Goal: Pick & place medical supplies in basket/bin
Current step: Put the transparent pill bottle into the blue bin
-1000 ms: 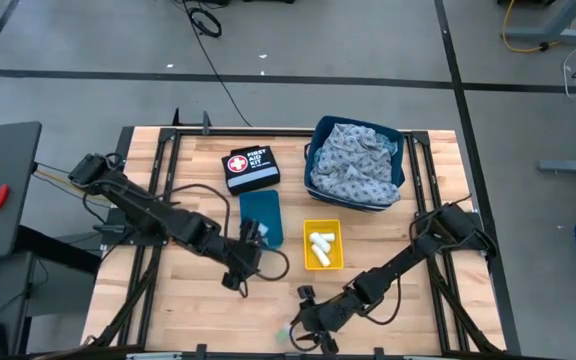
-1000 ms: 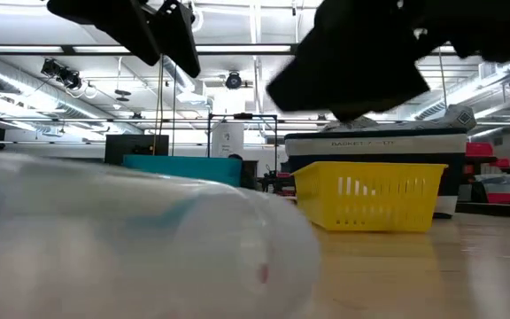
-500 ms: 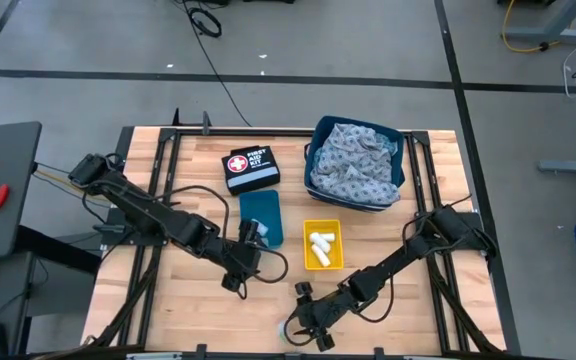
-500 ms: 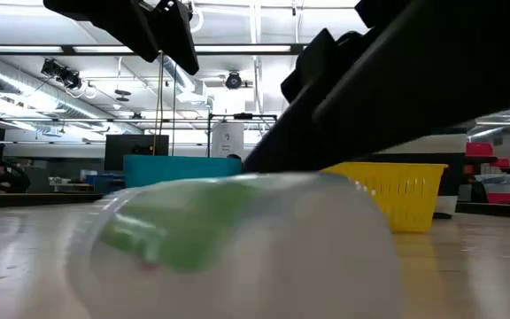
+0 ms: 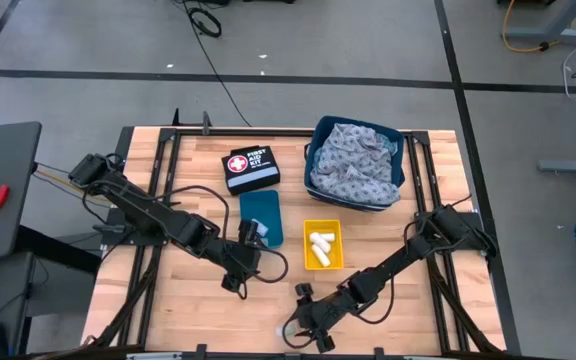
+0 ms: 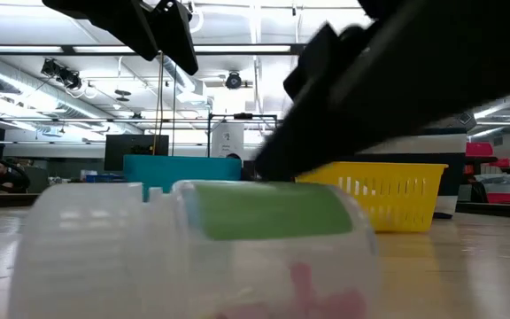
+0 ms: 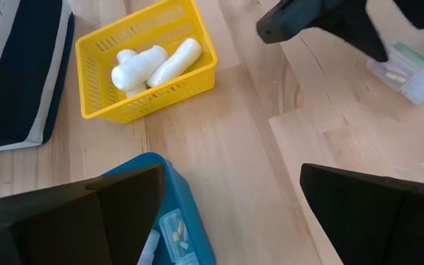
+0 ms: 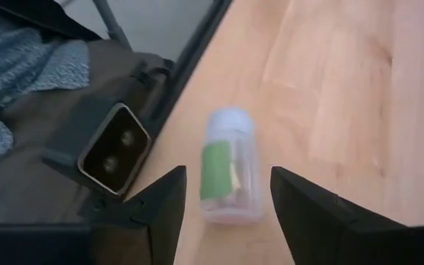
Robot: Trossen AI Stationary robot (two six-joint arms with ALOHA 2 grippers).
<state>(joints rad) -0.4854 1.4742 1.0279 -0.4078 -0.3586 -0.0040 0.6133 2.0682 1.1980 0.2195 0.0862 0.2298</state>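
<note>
The right gripper (image 5: 303, 332) is hovering low at the near edge of the bench (image 5: 388, 300), fingers (image 8: 311, 213) spread apart and holding nothing. Just ahead of it, in line with the gap between those fingers, a small clear bottle with a green label (image 8: 229, 165) is lying on its side on the wood, right by the bench edge, next to a small dark camera block (image 8: 114, 147). In the low view the same bottle is filling the foreground with the right arm slanting down just behind it; whether the fingertips are touching it I cannot tell. The left gripper (image 5: 240, 262) is waiting over the middle of the bench, fingers (image 7: 109, 210) wide open and empty, right beside a teal box (image 5: 261, 217) with small packets (image 7: 174, 230) lying in it. Beyond the left gripper, toward the right arm's side, a yellow basket (image 7: 103, 107) is holding white gauze rolls (image 7: 157, 65), lying side by side and touching. Further back from both grippers a dark blue bin (image 5: 320, 135) is holding a heap of grey patterned cloth (image 5: 356, 160). A black pouch with a red-and-white cross label (image 5: 250, 168) is lying behind the teal box, well apart from both grippers.
</note>
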